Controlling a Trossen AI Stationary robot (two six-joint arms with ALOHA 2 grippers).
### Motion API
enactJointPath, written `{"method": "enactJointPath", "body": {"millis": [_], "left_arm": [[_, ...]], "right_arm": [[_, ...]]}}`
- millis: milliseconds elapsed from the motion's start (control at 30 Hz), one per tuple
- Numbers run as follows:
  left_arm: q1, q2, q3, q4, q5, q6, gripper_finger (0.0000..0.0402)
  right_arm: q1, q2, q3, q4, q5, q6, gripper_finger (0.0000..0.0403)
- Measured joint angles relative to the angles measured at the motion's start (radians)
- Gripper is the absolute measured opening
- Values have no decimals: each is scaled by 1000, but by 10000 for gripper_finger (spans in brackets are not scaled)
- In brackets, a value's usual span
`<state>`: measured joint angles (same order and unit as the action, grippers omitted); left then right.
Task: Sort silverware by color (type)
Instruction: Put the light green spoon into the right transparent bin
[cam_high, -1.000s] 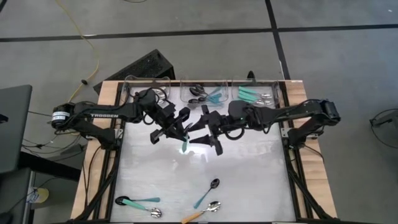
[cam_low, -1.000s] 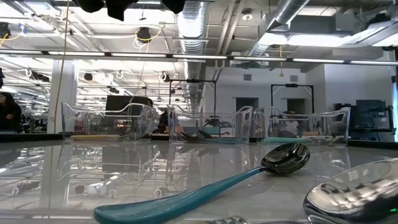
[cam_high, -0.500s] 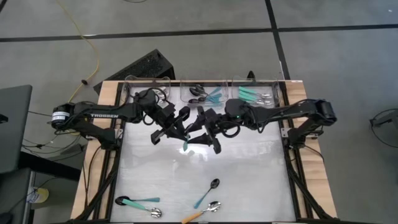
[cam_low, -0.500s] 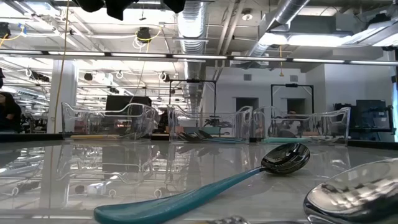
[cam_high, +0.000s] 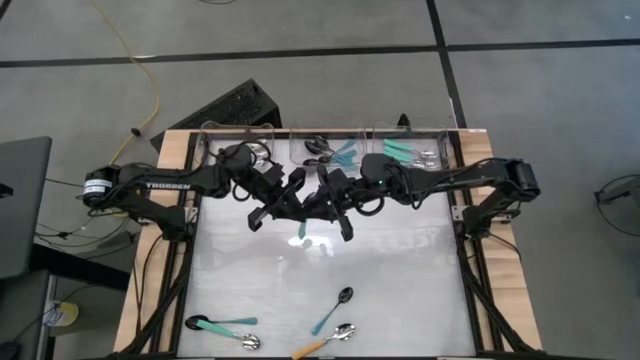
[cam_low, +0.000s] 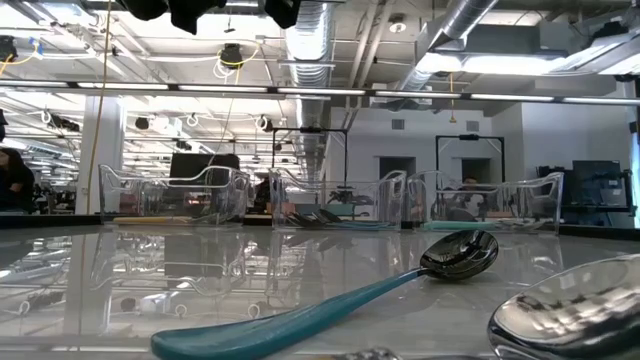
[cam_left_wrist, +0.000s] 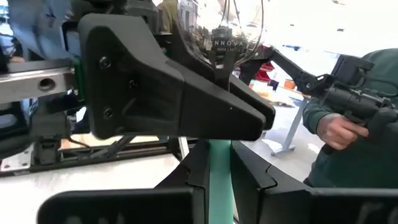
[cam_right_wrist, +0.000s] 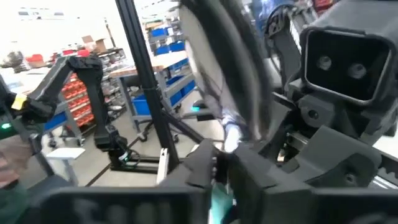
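A spoon with a silver bowl (cam_left_wrist: 219, 31) and a teal handle (cam_high: 302, 229) is held in the air over the far middle of the table, between both grippers. My left gripper (cam_high: 290, 205) comes in from the left and is shut on it. My right gripper (cam_high: 322, 208) comes in from the right, close against the left one, and is shut on the same spoon. The spoon stands upright, bowl up. Other spoons lie near the table's near edge: a black-bowled teal one (cam_high: 332, 310), a silver orange one (cam_high: 325, 340) and a teal one (cam_high: 222, 323). My left gripper pinches the spoon's teal handle (cam_left_wrist: 219, 177) between its two fingers. The spoon is lifted clear and stands upright, its silver bowl above the fingers. My right gripper has the teal handle (cam_right_wrist: 221, 198) between its two fingers. One of its fingers (cam_left_wrist: 186, 99) lies across the spoon just under the bowl; the exact place of contact is hidden by that finger.
Three clear bins stand along the far edge: left (cam_high: 238, 140), middle (cam_high: 330, 150) with dark and teal spoons, right (cam_high: 415, 150) with teal spoons. The low view shows the teal spoon (cam_low: 400, 285) close by. A person's hand (cam_left_wrist: 339, 127) shows beyond the table.
My right gripper has closed around the spoon. The spoon stays in the air in the left gripper, drawn slightly toward the far edge.
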<state>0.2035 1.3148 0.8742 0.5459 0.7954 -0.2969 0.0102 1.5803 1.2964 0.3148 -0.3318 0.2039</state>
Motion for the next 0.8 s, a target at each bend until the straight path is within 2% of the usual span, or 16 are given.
{"method": "enactJointPath", "body": {"millis": [67, 167, 267, 367, 433, 500, 533, 633, 733, 800], "left_arm": [[0, 0, 0, -6, -31, -16, 38], [-1, 0, 0, -50, -75, -23, 84], [33, -24, 0, -172, -78, -5, 135], [110, -106, 1, -363, -74, 2, 175], [170, -176, 1, -546, -90, 19, 191], [205, -245, 0, -699, -153, 37, 198], [216, -289, 0, -776, -195, 53, 198], [217, -395, 1, -929, -311, 105, 194], [191, -470, 0, -1008, -386, 117, 185], [172, -510, 0, -1019, -415, 119, 180]], "right_arm": [[-13, 0, 0, -12, -33, -4, 30], [-36, -14, 0, -77, -48, 11, 21], [-72, -86, -3, -245, -37, -23, 21], [-126, -211, -12, -469, 42, -96, 21], [-172, -292, -18, -605, 132, -143, 21], [-241, -378, -62, -717, 234, -150, 21], [-284, -422, -101, -715, 281, -138, 21], [-447, -555, -268, -636, 440, -2, 21], [-608, -661, -494, -472, 625, 303, 21], [-677, -689, -640, -332, 660, 513, 21]]}}
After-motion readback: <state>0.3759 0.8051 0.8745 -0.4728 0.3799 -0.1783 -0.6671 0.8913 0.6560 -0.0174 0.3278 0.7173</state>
